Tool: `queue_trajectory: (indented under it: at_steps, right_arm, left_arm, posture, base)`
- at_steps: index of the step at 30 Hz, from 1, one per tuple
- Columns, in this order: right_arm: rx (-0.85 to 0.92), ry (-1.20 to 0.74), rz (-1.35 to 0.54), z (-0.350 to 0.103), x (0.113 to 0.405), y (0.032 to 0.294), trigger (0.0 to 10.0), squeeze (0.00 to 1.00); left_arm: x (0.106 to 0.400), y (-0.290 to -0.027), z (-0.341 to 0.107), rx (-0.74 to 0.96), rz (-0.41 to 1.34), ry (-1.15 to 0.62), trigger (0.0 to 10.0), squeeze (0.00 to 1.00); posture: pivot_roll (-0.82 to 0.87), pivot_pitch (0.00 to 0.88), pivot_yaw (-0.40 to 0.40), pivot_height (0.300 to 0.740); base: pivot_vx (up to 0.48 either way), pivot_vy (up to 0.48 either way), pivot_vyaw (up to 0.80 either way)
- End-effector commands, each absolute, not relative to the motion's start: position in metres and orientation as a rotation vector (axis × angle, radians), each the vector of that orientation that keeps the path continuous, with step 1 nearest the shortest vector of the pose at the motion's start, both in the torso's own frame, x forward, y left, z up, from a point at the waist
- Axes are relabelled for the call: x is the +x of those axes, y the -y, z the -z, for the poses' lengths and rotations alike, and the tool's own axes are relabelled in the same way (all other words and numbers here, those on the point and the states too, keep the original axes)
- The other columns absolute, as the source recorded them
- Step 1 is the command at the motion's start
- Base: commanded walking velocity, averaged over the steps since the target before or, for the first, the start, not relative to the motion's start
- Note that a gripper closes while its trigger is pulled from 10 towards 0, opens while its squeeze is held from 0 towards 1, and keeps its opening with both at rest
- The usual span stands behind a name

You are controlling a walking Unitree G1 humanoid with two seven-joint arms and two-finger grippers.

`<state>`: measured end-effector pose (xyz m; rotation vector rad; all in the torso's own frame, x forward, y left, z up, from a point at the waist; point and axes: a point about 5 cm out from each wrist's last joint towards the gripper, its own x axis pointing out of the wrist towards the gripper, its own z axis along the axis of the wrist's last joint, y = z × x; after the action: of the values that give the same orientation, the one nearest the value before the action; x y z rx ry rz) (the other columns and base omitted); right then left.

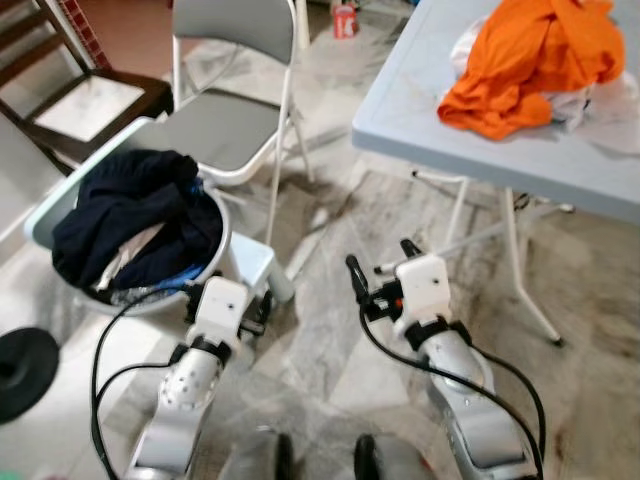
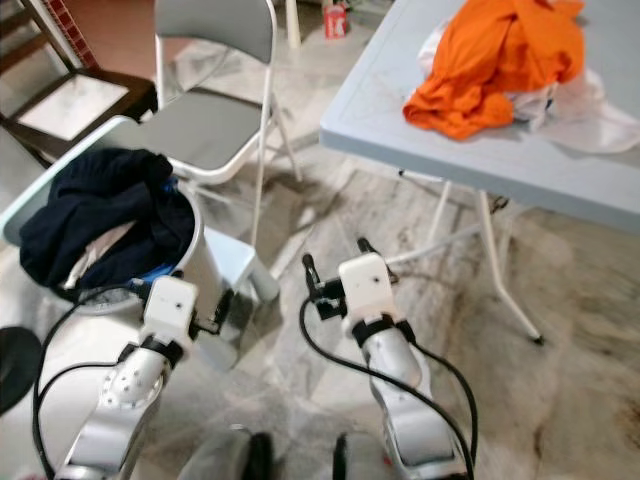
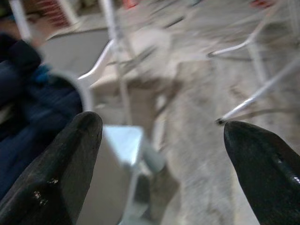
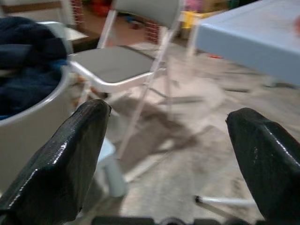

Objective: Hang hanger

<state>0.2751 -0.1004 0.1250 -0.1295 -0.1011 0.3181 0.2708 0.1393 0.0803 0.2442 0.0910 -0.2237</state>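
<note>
Left eye view: our left gripper (image 1: 262,318) and right gripper (image 1: 381,268) gape empty (no hanger seen); we risk snagging the laundry basket (image 1: 60,200).

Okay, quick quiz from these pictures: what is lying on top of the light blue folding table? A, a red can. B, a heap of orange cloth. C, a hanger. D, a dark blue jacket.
B: a crumpled orange cloth lies on the table with some white fabric beside it, while the dark clothes sit in the basket on a light blue plastic chair.
</note>
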Motion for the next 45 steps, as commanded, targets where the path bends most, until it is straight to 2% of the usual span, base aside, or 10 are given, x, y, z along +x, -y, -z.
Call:
queue_trajectory:
  at_steps: [1, 13, 25, 28, 36, 42, 45]
  right_arm:
    - [-0.118, 0.099, -0.326, -0.125, 0.274, 0.097, 10.0, 0.0]
    - [-0.12, 0.097, -0.334, -0.124, 0.274, 0.097, 10.0, 0.0]
    - [-0.119, 0.089, -0.328, -0.123, 0.273, 0.098, 10.0, 0.0]
    - [-0.116, 0.086, -0.331, -0.123, 0.272, 0.097, 10.0, 0.0]
    - [-0.115, 0.079, -0.332, -0.122, 0.27, 0.098, 10.0, 0.0]
    - [-0.115, 0.065, -0.345, -0.122, 0.265, 0.099, 10.0, 0.0]
    - [-0.101, 0.057, -0.382, -0.121, 0.26, 0.097, 10.0, 0.0]
  left_arm:
    - [0.27, -0.144, -0.08, 0.251, 0.215, -0.098, 10.0, 0.0]
    - [0.27, -0.146, -0.08, 0.253, 0.178, -0.098, 10.0, 0.0]
    - [0.275, -0.157, -0.085, 0.25, 0.078, -0.078, 10.0, 0.0]
    - [0.281, -0.171, -0.09, 0.261, -0.043, -0.058, 10.0, 0.0]
    - [0.285, -0.194, -0.091, 0.253, -0.155, -0.069, 10.0, 0.0]
    - [0.297, -0.211, -0.089, 0.185, -0.219, -0.113, 10.0, 0.0]
    - [0.31, -0.222, -0.091, 0.087, -0.284, -0.133, 10.0, 0.0]
  posture:
    - [0.03, 0.259, -0.01, 0.74]
    - [0.03, 0.263, -0.021, 0.74]
    - [0.03, 0.268, -0.019, 0.74]
    - [0.03, 0.273, -0.019, 0.74]
    - [0.02, 0.285, -0.025, 0.74]
    - [0.0, 0.319, -0.041, 0.74]
    - [-0.01, 0.326, -0.043, 0.74]
  base:
    - [0.0, 0.42, 0.0]
    - [0.0, 0.42, 0.0]
    - [0.0, 0.0, 0.0]
    - [0.0, 0.0, 0.0]
    - [0.0, 0.0, 0.0]
    - [0.0, 0.0, 0.0]
    - [0.0, 0.0, 0.0]
